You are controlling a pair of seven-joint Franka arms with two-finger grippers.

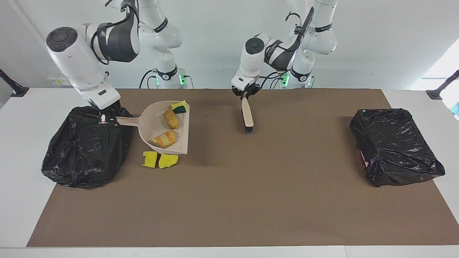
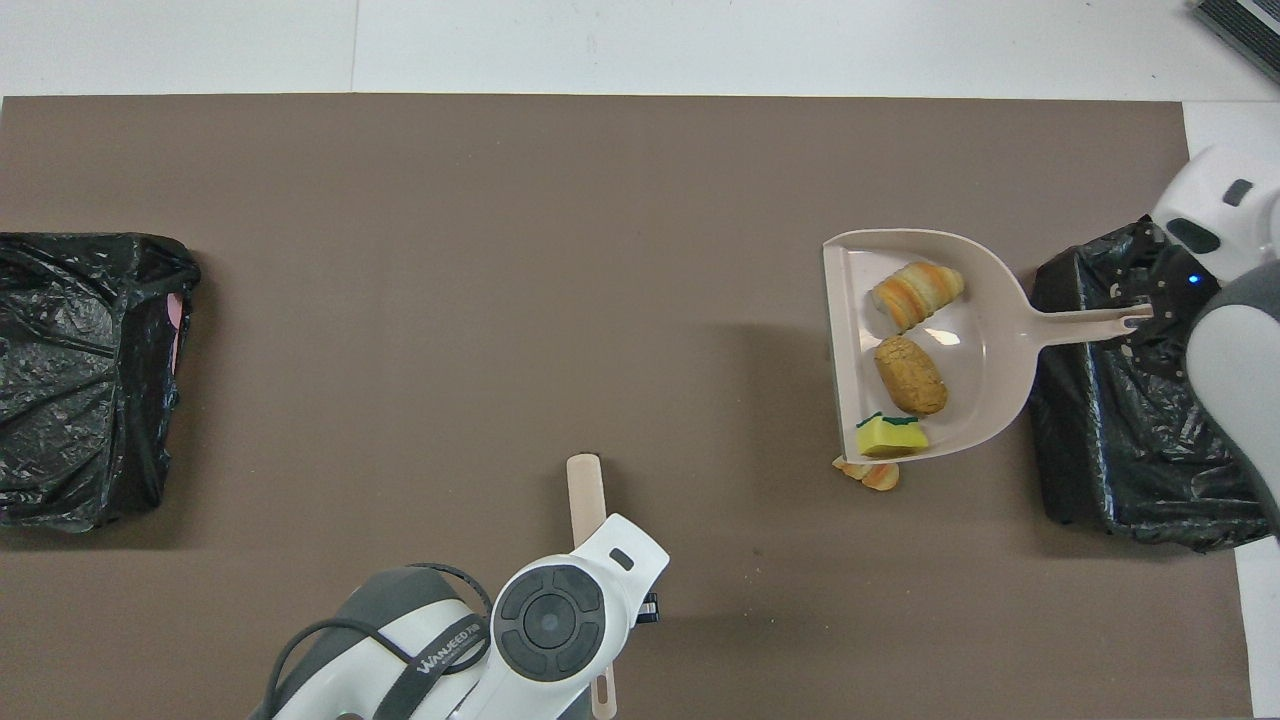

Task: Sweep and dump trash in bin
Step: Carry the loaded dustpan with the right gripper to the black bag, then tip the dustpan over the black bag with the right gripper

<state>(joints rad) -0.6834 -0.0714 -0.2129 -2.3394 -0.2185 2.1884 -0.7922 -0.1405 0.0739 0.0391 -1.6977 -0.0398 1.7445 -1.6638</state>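
The trash is split right now: three pieces ride in the dustpan (image 1: 154, 123), a yellow-and-green sponge chunk (image 1: 180, 106), a brown lump (image 1: 171, 119) and a striped orange lump (image 1: 165, 138), while two yellow sponge chunks (image 1: 159, 159) lie on the table beneath the raised pan. In the overhead view an orange scrap (image 2: 870, 473) peeks out from under the pan's corner, so I judge it is on the table too.

My right tool (image 1: 107, 120) is clenched on the end of the dustpan handle, over the edge of the bin (image 1: 86, 147) at the right arm's end of the table. The pan hangs level, its body not yet over the bin. My left tool (image 1: 245, 92) is clamped on the brush (image 1: 247, 116) handle, bristles hanging down over the mat toward the robots' side; that arm is moving.

To dump well, I'd carry the pan sideways until its whole body is over the bag's opening, keeping it level on the way since the open lip has no wall. Then I'd tip the lip down slowly, low over the bag, so the lumps slide in rather than bounce out. The sponge chunk sits right at the lip and will likely go first. The loose liner could snag the pan's edge, so I'd keep clear of it.
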